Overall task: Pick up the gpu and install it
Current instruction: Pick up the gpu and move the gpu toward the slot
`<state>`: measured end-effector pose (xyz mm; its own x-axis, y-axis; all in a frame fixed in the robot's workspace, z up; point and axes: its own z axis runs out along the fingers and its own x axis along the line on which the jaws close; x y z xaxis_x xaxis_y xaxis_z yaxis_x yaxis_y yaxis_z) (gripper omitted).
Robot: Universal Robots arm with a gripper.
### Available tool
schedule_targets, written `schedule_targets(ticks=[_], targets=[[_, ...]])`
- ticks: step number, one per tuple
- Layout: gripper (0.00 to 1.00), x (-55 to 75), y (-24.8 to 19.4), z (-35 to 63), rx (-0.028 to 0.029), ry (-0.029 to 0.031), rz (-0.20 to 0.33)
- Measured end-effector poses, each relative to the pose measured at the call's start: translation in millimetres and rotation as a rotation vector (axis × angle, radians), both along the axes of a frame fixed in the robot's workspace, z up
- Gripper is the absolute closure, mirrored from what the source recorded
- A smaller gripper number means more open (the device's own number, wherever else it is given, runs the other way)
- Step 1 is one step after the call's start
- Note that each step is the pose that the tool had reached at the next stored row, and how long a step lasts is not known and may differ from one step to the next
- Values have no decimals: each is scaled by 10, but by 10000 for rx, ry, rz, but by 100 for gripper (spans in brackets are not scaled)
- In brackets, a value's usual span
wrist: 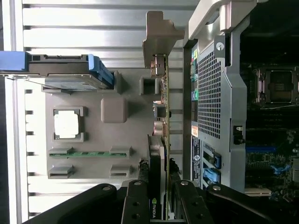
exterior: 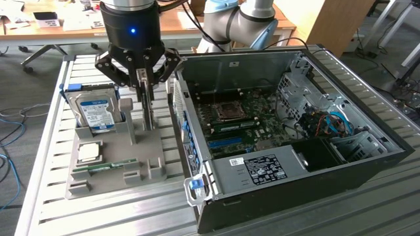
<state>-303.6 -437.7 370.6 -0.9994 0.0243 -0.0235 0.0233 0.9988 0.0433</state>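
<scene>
Gripping the gpu (exterior: 149,118) by its upper edge, the pincer (exterior: 145,91) is closed partway onto the card. The gpu stands upright in the gray holder (exterior: 105,172), at nine o'clock from the open computer case (exterior: 262,184) in the exterior view.

Slatted aluminium workbench (exterior: 98,216) on grey carpeted floor (exterior: 26,93). Behind it, a wooden desk (exterior: 59,30) bearing papers (exterior: 78,20), with a castored chair base (exterior: 41,53) beneath. Blue cables (exterior: 7,129) trail over the floor at the exterior view's left; a light wooden panel (exterior: 328,19) stands at its right.
</scene>
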Motion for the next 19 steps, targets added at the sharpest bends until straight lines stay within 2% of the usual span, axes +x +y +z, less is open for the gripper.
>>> schedule_targets(ticks=[14, 19], targets=[[73, 0, 0, 192, 0, 0, 0], [73, 0, 0, 221, 1, -2, 0]])
